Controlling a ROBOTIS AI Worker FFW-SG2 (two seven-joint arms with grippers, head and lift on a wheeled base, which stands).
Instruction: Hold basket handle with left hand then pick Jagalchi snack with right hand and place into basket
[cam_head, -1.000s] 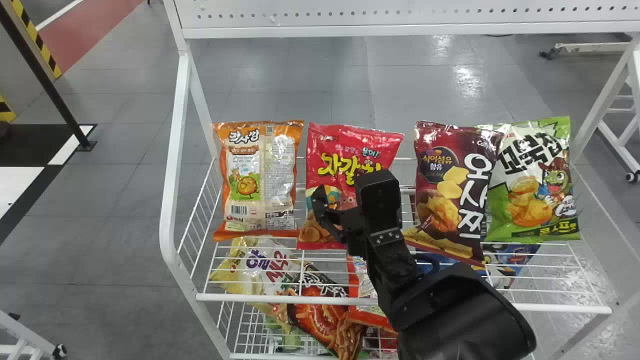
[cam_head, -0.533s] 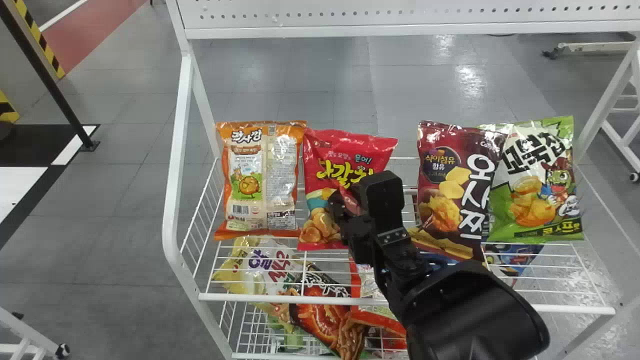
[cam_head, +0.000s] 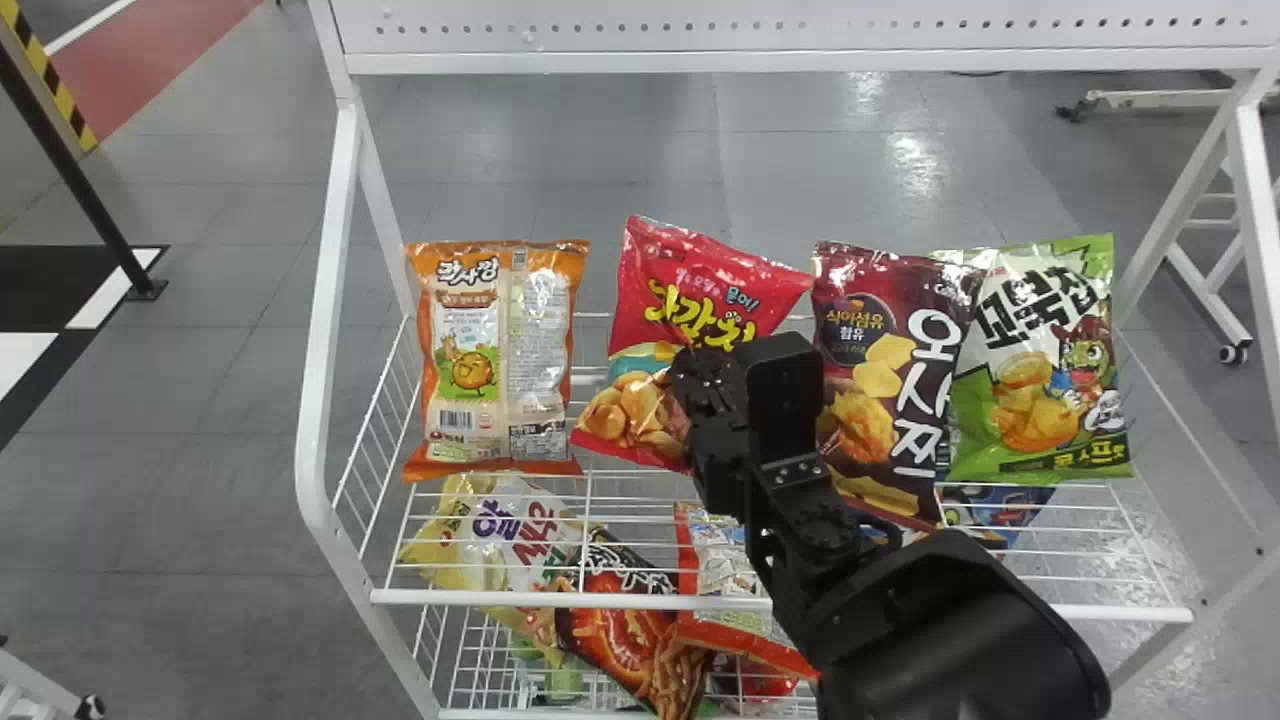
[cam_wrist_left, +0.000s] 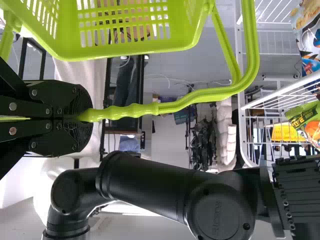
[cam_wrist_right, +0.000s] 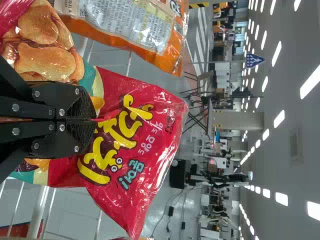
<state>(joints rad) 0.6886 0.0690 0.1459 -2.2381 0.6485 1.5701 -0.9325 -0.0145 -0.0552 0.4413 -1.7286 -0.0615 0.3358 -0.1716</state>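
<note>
And there it is, the right gripper (cam_head: 702, 368) has its jaws clamped on the red Jagalchi snack (cam_head: 690, 290), pinching the packet's face, the top leaning toward the robot's right! The snack is over at the white wire rack (cam_head: 600, 601), between an orange packet (cam_head: 495, 360) on the left and a dark red packet (cam_head: 880, 370) on the right, with a green packet (cam_head: 1040, 370) just beyond that one. Lower down, a yellow packet (cam_head: 450, 540) lies behind the wires. Over on the left side, the left gripper (cam_wrist_left: 89, 118) has its jaws closed on the ridged handle (cam_wrist_left: 130, 111) of the lime-green basket (cam_wrist_left: 65, 37).
</note>
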